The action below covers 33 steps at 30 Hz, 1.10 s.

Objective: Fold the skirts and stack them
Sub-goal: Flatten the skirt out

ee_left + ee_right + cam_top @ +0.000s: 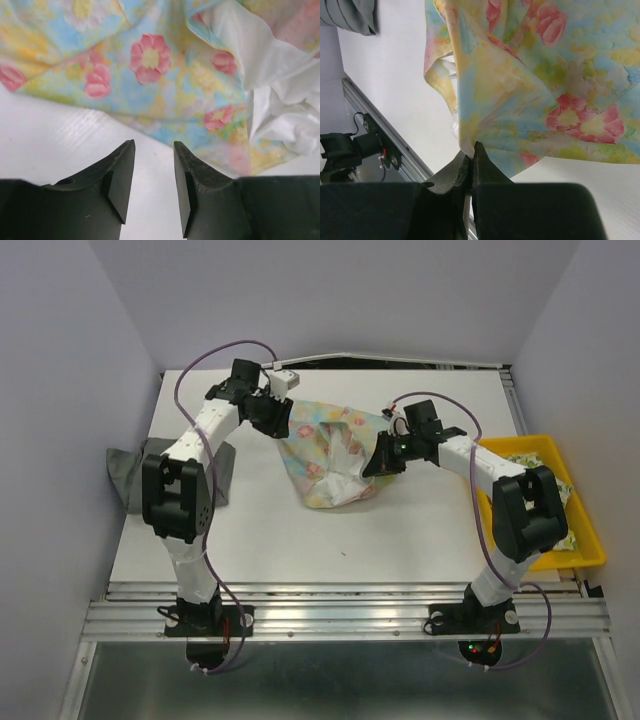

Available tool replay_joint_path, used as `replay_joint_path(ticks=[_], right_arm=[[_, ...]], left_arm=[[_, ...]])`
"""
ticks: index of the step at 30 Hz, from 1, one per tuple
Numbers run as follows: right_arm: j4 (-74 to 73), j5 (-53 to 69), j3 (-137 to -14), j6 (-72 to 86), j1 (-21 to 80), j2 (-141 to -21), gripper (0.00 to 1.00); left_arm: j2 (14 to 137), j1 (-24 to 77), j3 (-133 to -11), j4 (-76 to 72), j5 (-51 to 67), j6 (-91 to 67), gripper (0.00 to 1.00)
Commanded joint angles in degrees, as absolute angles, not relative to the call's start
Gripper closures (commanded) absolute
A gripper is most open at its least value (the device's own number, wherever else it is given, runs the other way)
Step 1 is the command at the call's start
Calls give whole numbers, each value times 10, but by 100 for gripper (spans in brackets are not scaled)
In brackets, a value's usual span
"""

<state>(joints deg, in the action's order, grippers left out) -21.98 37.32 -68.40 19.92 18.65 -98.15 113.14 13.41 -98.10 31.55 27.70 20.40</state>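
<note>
The pastel yellow-blue skirt with pink flowers (325,455) lies crumpled mid-table, its white lining showing at the front. My right gripper (383,455) is shut on the skirt's right edge; in the right wrist view (472,150) the cloth (530,90) is pinched between the closed fingers. My left gripper (283,430) is open and empty at the skirt's back left corner, well above the table; in the left wrist view (154,150) the skirt (150,75) lies just beyond the fingertips. The grey skirt (135,472) lies at the left table edge. The pale green-yellow print skirt (550,480) lies in the tray.
A yellow plastic tray (590,540) stands at the right table edge beside the right arm. The metal rail (340,605) runs along the near edge. Purple walls close in left, right and back.
</note>
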Motion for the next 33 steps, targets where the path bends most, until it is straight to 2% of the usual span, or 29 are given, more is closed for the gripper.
replay_joint_path(ticks=[1, 4, 11, 13, 14, 18, 33], right_arm=[[-194, 375, -707, 227, 181, -1005, 99], [-195, 371, -708, 229, 176, -1012, 99], [-194, 359, -701, 224, 176, -1009, 99], [-195, 353, -700, 223, 176, -1007, 99], [-194, 352, -699, 222, 176, -1005, 99], [-194, 345, -694, 221, 171, -1003, 99], [-195, 331, -692, 215, 171, -1003, 99]], left_arm=[[1002, 186, -880, 232, 230, 179, 52], [983, 235, -831, 184, 153, 178, 52], [1053, 314, -870, 157, 73, 135, 52], [1083, 337, -885, 157, 45, 136, 41], [1099, 343, -891, 160, 33, 136, 41], [1139, 361, -927, 181, -29, 131, 41], [1184, 374, -912, 192, -91, 122, 45]])
